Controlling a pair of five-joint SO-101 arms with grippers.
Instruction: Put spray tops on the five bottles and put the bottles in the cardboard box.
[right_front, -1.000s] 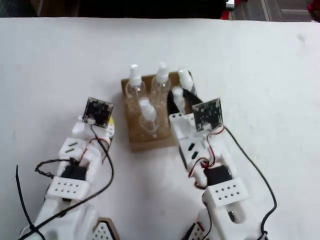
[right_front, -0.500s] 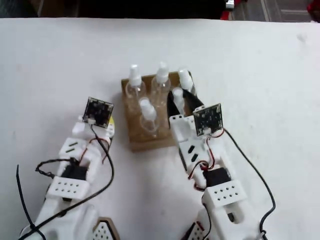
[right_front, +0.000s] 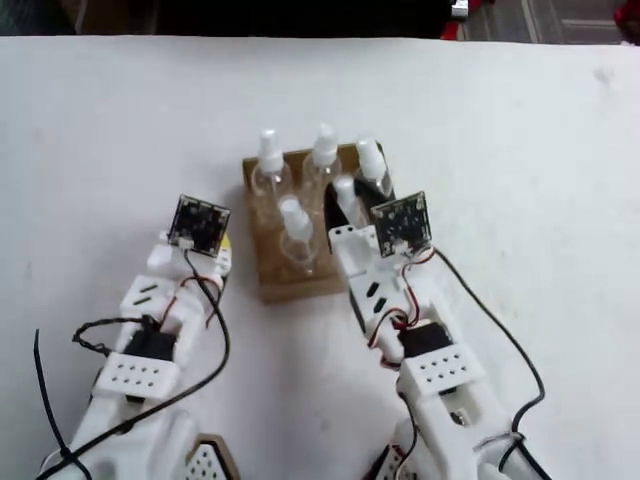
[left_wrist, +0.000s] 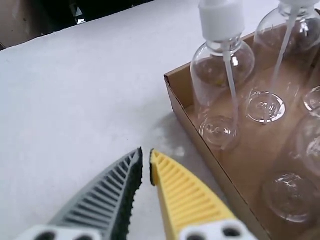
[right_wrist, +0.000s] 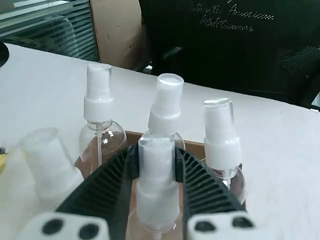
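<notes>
The shallow cardboard box lies mid-table with clear bottles standing in it, each with a white spray top. Three form the far row, and one stands nearer. My right gripper is shut on the spray top of a fifth bottle, upright over the box's right side. In the right wrist view the far-row bottles rise behind the held one. My left gripper, with grey and yellow fingers, is slightly open and empty and sits low over the table just left of the box.
White table stretches open on all sides of the box. Both arms' cables trail toward the near edge. A dark chair and a brown board stand beyond the far table edge.
The right arm has shifted a little to the left with the bottle, bringing it closer to the near bottle in the box. The left arm has kept still.
</notes>
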